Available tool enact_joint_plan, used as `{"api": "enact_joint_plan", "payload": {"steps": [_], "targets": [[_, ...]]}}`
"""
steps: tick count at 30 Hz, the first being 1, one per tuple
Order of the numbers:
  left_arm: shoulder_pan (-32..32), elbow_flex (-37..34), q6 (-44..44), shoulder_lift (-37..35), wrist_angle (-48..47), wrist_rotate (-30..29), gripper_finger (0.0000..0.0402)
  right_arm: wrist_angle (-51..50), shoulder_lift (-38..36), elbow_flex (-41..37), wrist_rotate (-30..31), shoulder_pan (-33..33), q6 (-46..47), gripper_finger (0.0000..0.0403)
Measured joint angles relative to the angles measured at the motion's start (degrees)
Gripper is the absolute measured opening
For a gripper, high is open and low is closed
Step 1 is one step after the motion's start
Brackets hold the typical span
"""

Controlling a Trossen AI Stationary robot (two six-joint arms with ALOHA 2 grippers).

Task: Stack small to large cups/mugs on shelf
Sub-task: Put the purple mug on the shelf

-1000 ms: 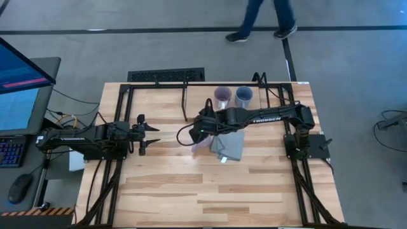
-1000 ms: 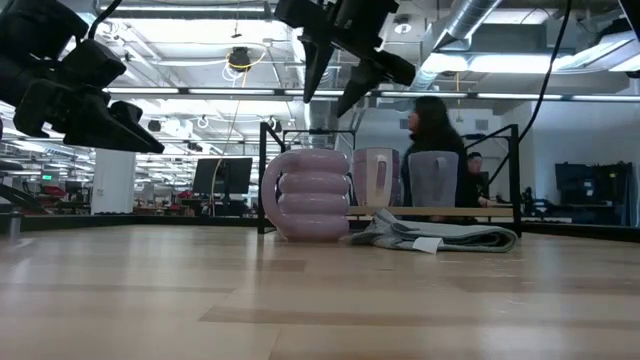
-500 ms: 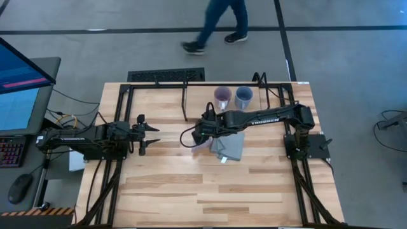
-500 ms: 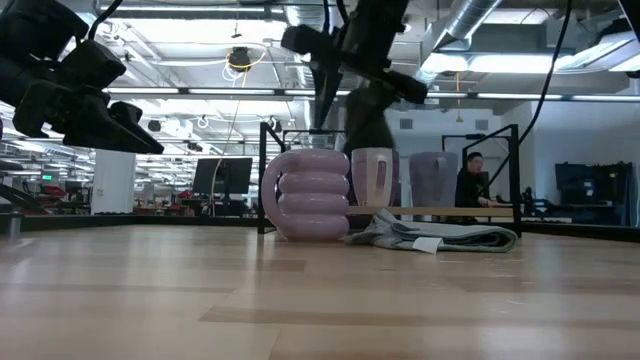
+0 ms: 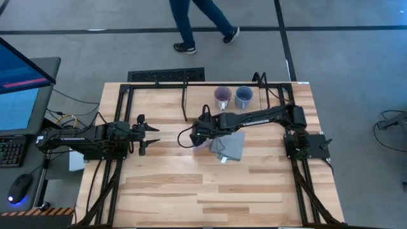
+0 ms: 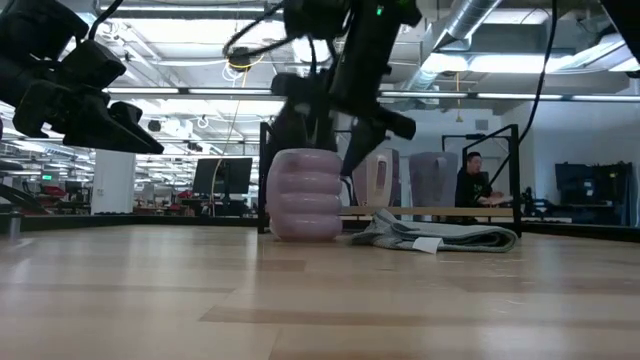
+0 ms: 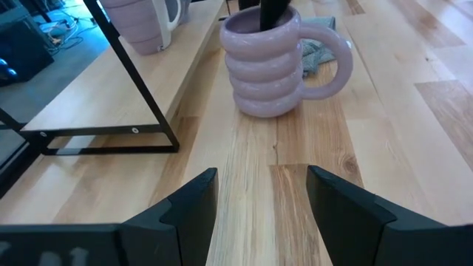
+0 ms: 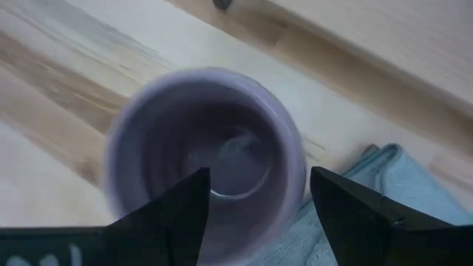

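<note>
A pale wooden plank tabletop (image 5: 210,184) is seen from above, framed by black rails, with grey floor around it and a monitor (image 5: 22,83) and keyboard (image 5: 11,151) at one side. A person's legs (image 5: 197,22) cross the floor beyond the table. In the low view an open hall with ceiling ducts (image 6: 500,25) lies behind, and a seated person (image 6: 475,185) is visible there.

The pale lavender mug (image 6: 305,195), ribbed in stacked rounded rings with a loop handle, stands on the tabletop just beside a folded grey cloth (image 5: 230,146). The right gripper (image 8: 255,196) is lowered over its mouth, its fingers spread apart, one inside the rim and one outside; the left wrist view shows a dark finger (image 7: 275,13) dipping into the mug. Only the right wrist view shows the mug's round, empty interior.

The purple mug (image 5: 222,97) and the blue-grey mug (image 5: 243,96) stand side by side on the black rod shelf (image 5: 185,102) at the far edge.

The left gripper (image 5: 147,135) hangs above the tabletop, well apart from the mugs, its fingers held open.
</note>
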Motion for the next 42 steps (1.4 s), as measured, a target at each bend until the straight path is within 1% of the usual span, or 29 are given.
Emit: {"api": "enact_joint_plan", "payload": {"steps": [7, 11, 15, 23, 26, 33, 37, 42], "targets": [[0.0, 0.0, 0.04, -0.02, -0.02, 0.01, 0.0199, 0.87, 1.55, -0.02, -0.14, -0.66, -2.22, 0.0251], [0.0, 0.0, 0.09, -0.02, -0.02, 0.01, 0.0199, 0.89, 1.55, -0.02, -0.14, -1.03, -2.78, 0.0225], [0.0, 0.0, 0.1, -0.02, -0.02, 0.0, 0.0199, 0.9, 1.55, -0.02, -0.84, -1.69, -3.86, 0.0174], [0.0, 0.0, 0.13, -0.02, -0.01, 0.0, 0.0199, 2.95, 1.55, -0.02, -1.64, -2.8, -8.61, 0.0043], [0.0, 0.0, 0.15, -0.02, 0.0, 0.0, 0.0199, 3.86, 1.55, -0.02, -1.83, -2.8, -9.76, 0.0038], [0.0, 0.0, 0.16, 0.0, 0.0, 0.0, 0.0199, 3.01, 1.59, 0.85, -2.91, -2.98, -8.82, 0.0038], [0.0, 0.0, 0.17, -0.02, 0.02, 0.0, 0.0199, 2.43, 1.57, 4.73, -3.14, -3.19, -10.31, 0.0038], [0.0, 0.0, 0.17, -0.02, 0.0, 0.0, 0.0199, -3.87, 1.57, 11.8, -3.11, -4.47, -12.27, 0.0038]]}}
